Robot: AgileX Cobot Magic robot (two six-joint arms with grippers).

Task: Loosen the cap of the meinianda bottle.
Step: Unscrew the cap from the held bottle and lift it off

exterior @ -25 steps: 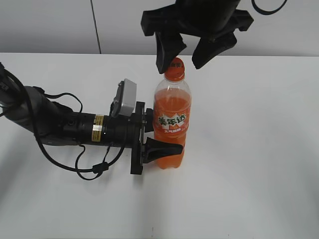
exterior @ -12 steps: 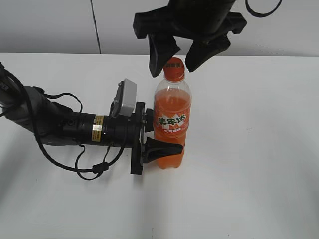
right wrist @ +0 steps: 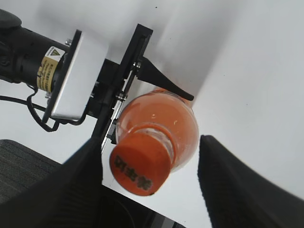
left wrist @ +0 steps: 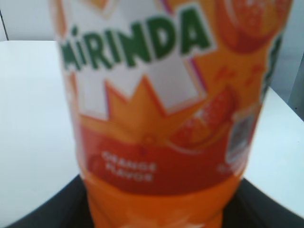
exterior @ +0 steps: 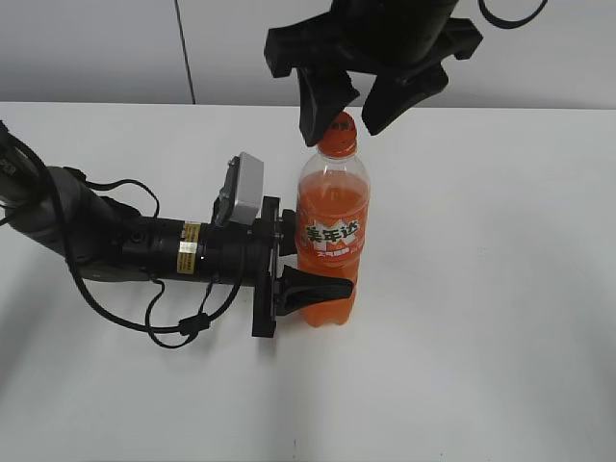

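I see the bottle (exterior: 331, 241) upright mid-table (exterior: 500, 289), left gripper (exterior: 313, 289) clamping its lower body from the left, right gripper (exterior: 349, 111) above, fingers (exterior: 322, 101) spread wide astride the cap (exterior: 338, 133), contact unclear.

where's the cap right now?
Exterior view, upper centre: the cap tops the meinianda bottle, between the open right claw fingers, nearer the left one.
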